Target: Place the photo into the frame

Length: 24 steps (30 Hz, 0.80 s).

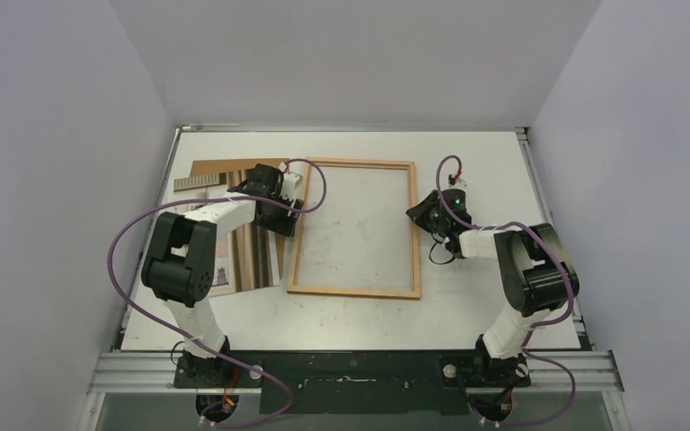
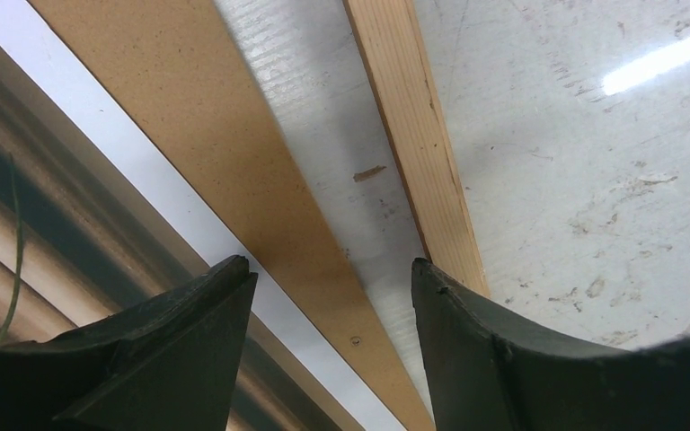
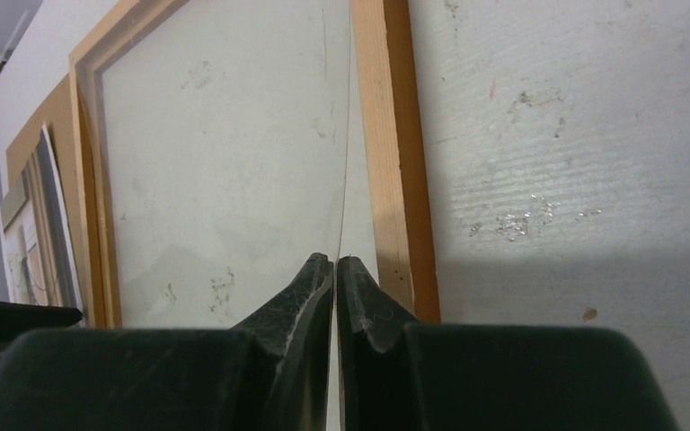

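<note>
The frame (image 1: pixel 298 242) lies flat in the middle of the white counter (image 1: pixel 494 162), its long sides running away from the arms, and the scuffed counter surface shows through its clear pane. The photo (image 1: pixel 256 256) is outside the frame, lying picture side up just to its left, with its striped print partly hidden under the left arm. It rests on a plain brown fibreboard sheet (image 1: pixel 220 166), which sticks out beyond it at the far end and along the side nearest the frame. The left pincer (image 2: pixel 332 269) hangs low over the narrow strip of bare counter between that sheet and the frame's left rail. Its fingers are spread apart with nothing between them, one above the photo's white edge and the other above the wooden rail. The right pincer (image 3: pixel 334 265) sits at the frame's right rail with its fingertips pressed together, pointing along the inner side of the rail. A thin pale line runs from its tips along the pane beside the wood. Whether the tips pinch anything there cannot be told.
</note>
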Each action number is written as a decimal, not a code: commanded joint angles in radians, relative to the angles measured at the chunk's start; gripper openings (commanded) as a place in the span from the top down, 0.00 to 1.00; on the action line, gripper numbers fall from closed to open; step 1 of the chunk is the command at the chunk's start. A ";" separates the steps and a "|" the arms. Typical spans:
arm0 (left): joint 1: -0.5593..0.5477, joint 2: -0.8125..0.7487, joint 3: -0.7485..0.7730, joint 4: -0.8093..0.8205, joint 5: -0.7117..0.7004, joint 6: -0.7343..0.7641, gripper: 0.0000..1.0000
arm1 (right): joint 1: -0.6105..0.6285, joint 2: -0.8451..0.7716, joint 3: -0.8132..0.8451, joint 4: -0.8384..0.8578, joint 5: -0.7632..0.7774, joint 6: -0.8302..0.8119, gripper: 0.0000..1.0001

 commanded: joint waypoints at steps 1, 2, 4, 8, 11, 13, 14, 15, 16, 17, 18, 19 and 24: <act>-0.024 0.007 0.029 0.014 0.054 -0.003 0.37 | 0.024 0.000 0.032 0.137 -0.174 0.032 0.95; -0.024 0.007 0.031 0.014 0.053 -0.002 0.37 | 0.026 -0.002 0.036 0.146 -0.193 0.037 0.94; -0.024 0.007 0.033 0.011 0.052 -0.003 0.37 | 0.035 -0.013 0.043 0.151 -0.214 0.042 0.92; -0.023 0.007 0.033 0.009 0.054 -0.007 0.37 | 0.063 -0.053 0.072 0.121 -0.226 0.025 0.89; -0.018 0.006 0.034 0.009 0.057 -0.009 0.38 | 0.087 -0.083 0.098 0.080 -0.225 0.008 0.87; -0.015 0.005 0.034 0.009 0.059 -0.011 0.38 | 0.096 -0.100 0.104 0.069 -0.230 0.003 0.86; -0.014 0.004 0.034 0.009 0.059 -0.011 0.38 | 0.100 -0.107 0.104 0.065 -0.233 0.003 0.85; -0.013 0.004 0.036 0.008 0.059 -0.010 0.38 | 0.102 -0.112 0.102 0.063 -0.235 0.001 0.84; -0.011 0.003 0.037 0.007 0.059 -0.010 0.38 | 0.104 -0.118 0.100 0.060 -0.238 0.000 0.82; -0.010 0.002 0.037 0.007 0.060 -0.010 0.38 | 0.104 -0.124 0.096 0.058 -0.241 -0.001 0.80; -0.010 0.000 0.036 0.007 0.060 -0.009 0.38 | 0.104 -0.129 0.091 0.053 -0.242 -0.004 0.78; -0.008 0.000 0.036 0.006 0.062 -0.009 0.39 | 0.105 -0.134 0.088 0.047 -0.242 -0.007 0.75; -0.006 -0.003 0.036 0.003 0.063 -0.011 0.39 | 0.102 -0.149 0.087 0.006 -0.218 -0.022 0.79</act>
